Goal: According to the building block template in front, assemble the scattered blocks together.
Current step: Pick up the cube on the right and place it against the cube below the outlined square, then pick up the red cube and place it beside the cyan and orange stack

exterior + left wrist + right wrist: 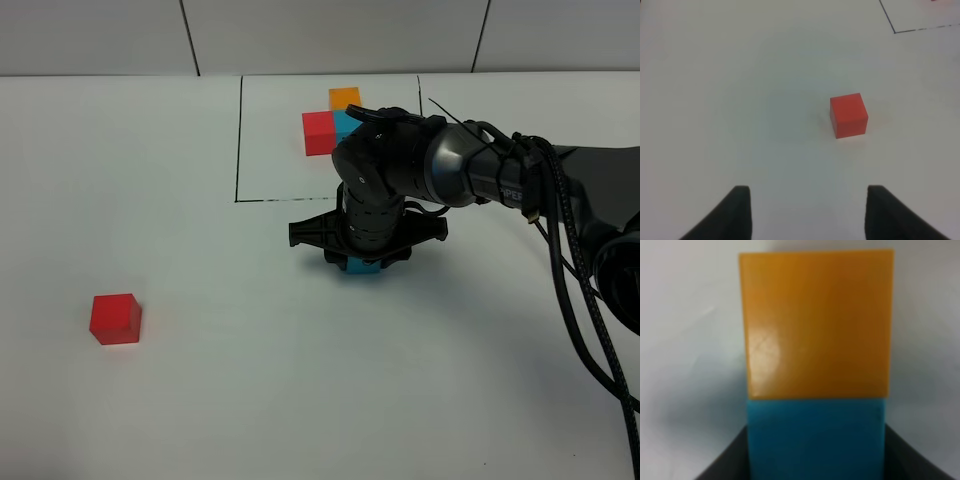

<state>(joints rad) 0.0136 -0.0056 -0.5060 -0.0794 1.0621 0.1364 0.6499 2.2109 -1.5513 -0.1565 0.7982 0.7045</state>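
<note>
The right arm comes in from the right side of the bench (300, 400) and reaches across the middle. Its dark wrist is bent over so the right tool (364, 256) points straight down, just outside the near edge of the black rectangle (238, 140). That tool is closed up tight on the blue cube (360, 268), which peeks out beneath it on the bench. Seen from the right wrist, the dark fingers (722, 465) hug both sides of the blue cube. The orange cube (816, 322) sits flush against its far face, the two touching edge to edge. From high up the orange cube is hidden under the arm.

Over on the left, the arm itself is out of the high shot. The left tool (807, 190) hangs above bare bench, its two fingers (737, 215) parted and nothing between them. The red cube (115, 318) lies alone on the bench, ahead of that tool and off toward one finger's side, not touching it. It is well apart from the right tool and its pair.

The template (320, 132) sits inside the rectangle at the far side, orange, red and blue joined, its blue block partly covered by the right arm.
</note>
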